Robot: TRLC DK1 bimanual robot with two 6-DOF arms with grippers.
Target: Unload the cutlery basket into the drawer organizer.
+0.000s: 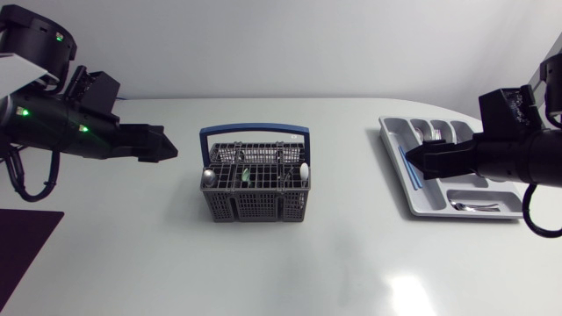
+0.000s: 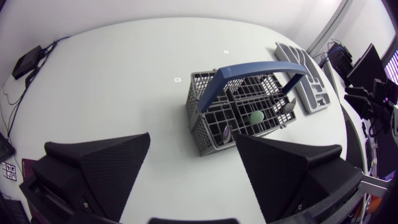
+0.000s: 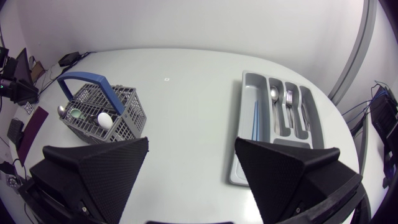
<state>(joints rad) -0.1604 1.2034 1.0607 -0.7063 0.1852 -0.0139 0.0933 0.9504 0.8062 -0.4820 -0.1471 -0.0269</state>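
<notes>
The grey cutlery basket (image 1: 255,195) with a blue handle (image 1: 255,131) stands mid-table, holding a spoon (image 1: 208,175), a green-tipped piece (image 1: 247,175) and a white-headed piece (image 1: 304,170). The grey drawer organizer (image 1: 395,167) lies to the right, holding a spoon (image 3: 273,94), a fork (image 3: 288,99), a knife (image 3: 305,113) and blue sticks (image 3: 254,121). My left gripper (image 1: 171,147) hovers open left of the basket (image 2: 242,115), with nothing between its fingers (image 2: 102,168). My right gripper (image 1: 414,162) hangs open over the organizer's (image 3: 239,174) left part, also with nothing in it.
A dark maroon mat (image 1: 25,254) lies at the table's front left corner. Another small piece of cutlery (image 1: 474,207) rests in the organizer's front compartment. Bare white tabletop (image 1: 290,263) spreads in front of the basket and between basket and organizer.
</notes>
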